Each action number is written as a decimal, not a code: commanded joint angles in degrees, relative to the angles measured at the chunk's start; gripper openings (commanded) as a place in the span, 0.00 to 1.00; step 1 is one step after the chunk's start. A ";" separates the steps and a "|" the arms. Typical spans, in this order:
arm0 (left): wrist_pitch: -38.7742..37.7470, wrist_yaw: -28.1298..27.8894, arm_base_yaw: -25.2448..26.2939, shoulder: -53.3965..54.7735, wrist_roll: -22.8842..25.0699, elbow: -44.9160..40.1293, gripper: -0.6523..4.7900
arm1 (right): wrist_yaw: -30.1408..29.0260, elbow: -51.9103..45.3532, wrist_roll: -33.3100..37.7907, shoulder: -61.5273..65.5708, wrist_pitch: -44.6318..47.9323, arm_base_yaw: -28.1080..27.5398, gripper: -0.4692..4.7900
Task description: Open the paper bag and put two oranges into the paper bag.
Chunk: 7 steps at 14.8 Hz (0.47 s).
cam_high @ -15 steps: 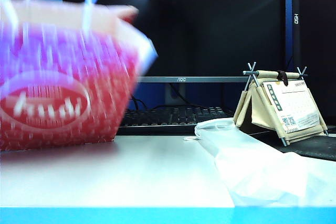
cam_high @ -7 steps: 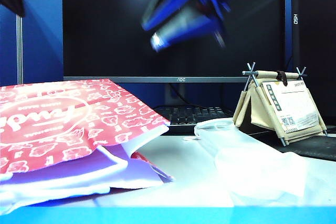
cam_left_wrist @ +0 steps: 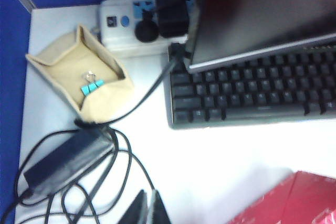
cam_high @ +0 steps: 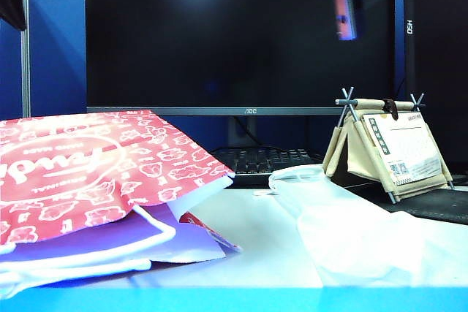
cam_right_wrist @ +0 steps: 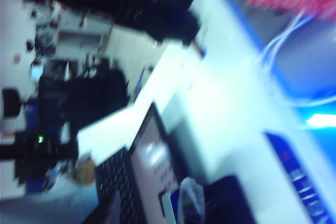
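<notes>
Paper bag (cam_high: 95,173) lies flat to the right of our closed, empty left claw (cam_left_wrist: 145,211); right claw's state unclear; we'd pinch its thin, floppy rim.

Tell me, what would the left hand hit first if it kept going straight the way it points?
The left hand would probably meet the black cables just ahead, or the white table under them; depth is unclear. The right hand is a blur high up.
</notes>
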 commanded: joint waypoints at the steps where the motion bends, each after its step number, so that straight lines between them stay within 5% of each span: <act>1: -1.77 0.02 0.13 -0.13 0.44 0.17 0.16 | 2.23 -8.04 12.37 0.57 14.51 6.99 0.37; 3: -2.34 0.07 0.11 -0.13 0.44 0.17 0.16 | 8.09 -10.80 15.26 0.61 19.56 7.56 0.37; 7: -3.21 0.04 0.11 -0.15 0.44 0.17 0.16 | 9.49 -13.55 19.02 4.15 25.97 6.97 0.42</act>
